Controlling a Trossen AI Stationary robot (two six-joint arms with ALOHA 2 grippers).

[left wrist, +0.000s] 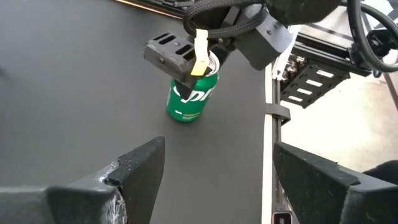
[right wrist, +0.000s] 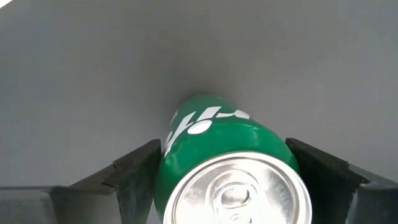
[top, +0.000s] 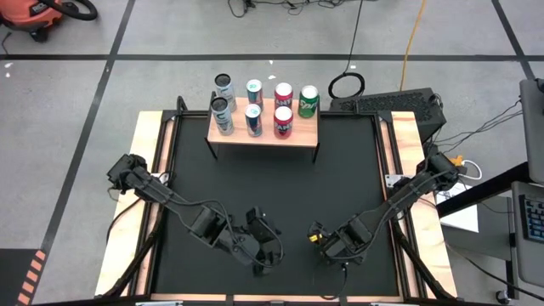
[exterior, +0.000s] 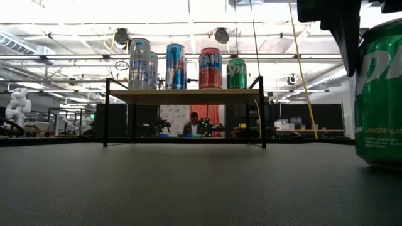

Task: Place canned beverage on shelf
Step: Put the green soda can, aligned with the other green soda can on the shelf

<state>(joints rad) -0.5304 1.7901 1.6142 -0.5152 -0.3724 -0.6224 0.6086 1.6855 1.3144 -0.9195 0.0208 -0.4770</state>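
A green soda can [left wrist: 189,96] stands upright on the black mat at the near right; it also shows in the low view [exterior: 380,94]. My right gripper [top: 321,240] is over it, shut on its upper part. My left gripper [top: 265,246] hovers open and empty just to the can's left, its fingers wide apart in the left wrist view [left wrist: 217,174]. The light-wood shelf [top: 302,136] stands on black legs at the table's far side, with several cans [exterior: 176,66] upright on it. My right gripper pinches the green can between its two fingers, one on each side of the wall just below the rim [right wrist: 168,149]. The fingers [left wrist: 169,53] come from above, pointing down. The can is upright with its base [left wrist: 181,116] on the mat.
The black mat [top: 280,187] between the shelf and the grippers is open. Wooden borders and black frame rails [top: 149,195] edge the table. A black device and cables [top: 391,102] lie beyond the shelf's right end.
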